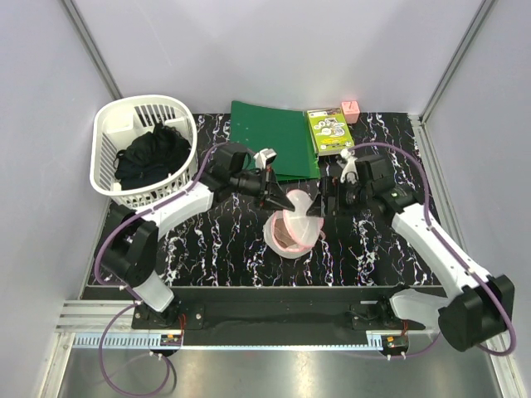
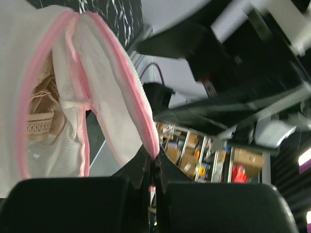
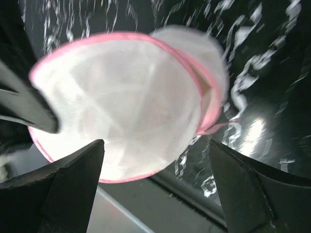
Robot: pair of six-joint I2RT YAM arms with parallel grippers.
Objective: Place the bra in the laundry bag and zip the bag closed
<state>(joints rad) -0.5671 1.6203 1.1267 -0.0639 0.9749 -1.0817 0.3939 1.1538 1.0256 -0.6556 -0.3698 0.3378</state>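
The laundry bag (image 1: 294, 224), white mesh with a pink zipper rim, hangs lifted just above the middle of the dark marbled table, its lid flap partly open. My left gripper (image 1: 282, 201) is shut on the pink rim (image 2: 146, 131), pinching it between the fingertips (image 2: 153, 162). Through the opening the peach bra (image 2: 41, 111) shows inside the bag (image 2: 112, 97). My right gripper (image 1: 319, 207) stands open just to the right of the bag. In the right wrist view its gripper (image 3: 156, 143) frames the bag's white dome (image 3: 121, 102) without touching it.
A white slotted basket (image 1: 108, 133) holding black clothing (image 1: 153, 153) stands at the back left. A green folder (image 1: 265, 137), a green box (image 1: 329, 131) and a small pink object (image 1: 350, 111) lie along the back. White walls close in both sides.
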